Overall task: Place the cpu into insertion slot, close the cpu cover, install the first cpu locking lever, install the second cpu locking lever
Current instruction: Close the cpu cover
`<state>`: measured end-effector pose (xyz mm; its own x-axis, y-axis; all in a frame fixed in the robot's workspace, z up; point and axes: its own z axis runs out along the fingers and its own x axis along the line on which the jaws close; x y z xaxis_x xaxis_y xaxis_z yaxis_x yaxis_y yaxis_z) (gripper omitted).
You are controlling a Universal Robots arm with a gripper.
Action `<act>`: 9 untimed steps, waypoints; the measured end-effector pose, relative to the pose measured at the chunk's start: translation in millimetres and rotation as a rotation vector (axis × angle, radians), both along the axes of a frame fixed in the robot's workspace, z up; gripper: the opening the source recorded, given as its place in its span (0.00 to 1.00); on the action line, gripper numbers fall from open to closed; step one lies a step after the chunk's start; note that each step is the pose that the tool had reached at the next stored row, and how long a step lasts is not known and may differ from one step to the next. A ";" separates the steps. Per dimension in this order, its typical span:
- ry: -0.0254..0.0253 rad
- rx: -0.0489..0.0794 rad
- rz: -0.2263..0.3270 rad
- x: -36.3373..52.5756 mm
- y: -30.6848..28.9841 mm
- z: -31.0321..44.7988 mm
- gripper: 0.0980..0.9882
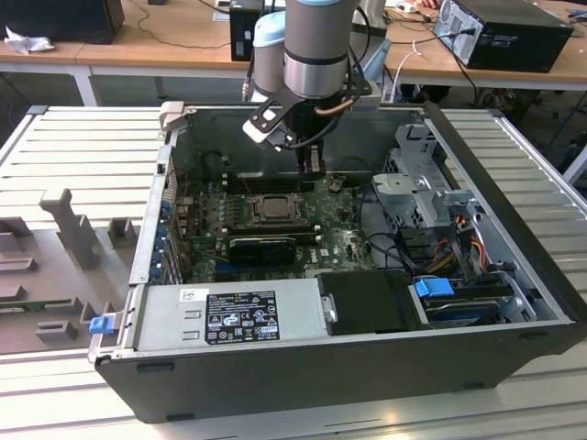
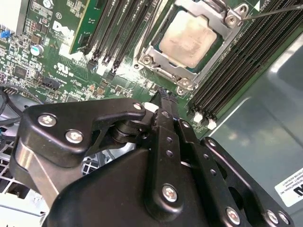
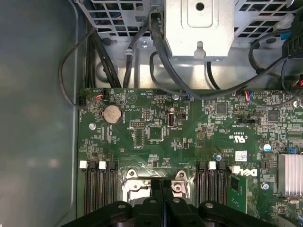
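The cpu (image 2: 187, 39), a pale beige-silver square, lies in the insertion slot (image 1: 273, 209) on the green motherboard. The silvery cpu cover (image 2: 156, 45) lies flat around it as a frame. A thin metal lever rod (image 2: 274, 9) runs away from one corner of the socket. My gripper (image 1: 312, 168) hangs above the board just behind the socket in the exterior view, a little towards that view's right. Its black fingers (image 2: 163, 101) are shut together with nothing between them. In the first wrist view the gripper (image 3: 163, 184) sits over the socket's edge (image 3: 135, 182).
Black memory slots (image 2: 118, 33) flank the socket on both sides. A black card (image 1: 261, 247) lies in front of it, then the power supply (image 1: 229, 316). The drive cage (image 1: 426, 188) and cables (image 3: 156, 52) stand on the exterior view's right. The case walls (image 1: 156, 211) enclose everything.
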<state>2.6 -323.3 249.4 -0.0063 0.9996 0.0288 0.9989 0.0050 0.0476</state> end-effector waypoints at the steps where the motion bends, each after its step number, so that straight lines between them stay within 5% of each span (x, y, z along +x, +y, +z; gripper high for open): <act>1: 0.0000 0.000 0.000 -1.6 0.0 -0.4 0.01; 5: 0.0001 0.000 0.000 -7.9 -0.7 -3.7 0.01; 9: 0.0001 0.001 0.010 -9.4 -0.9 -14.8 0.01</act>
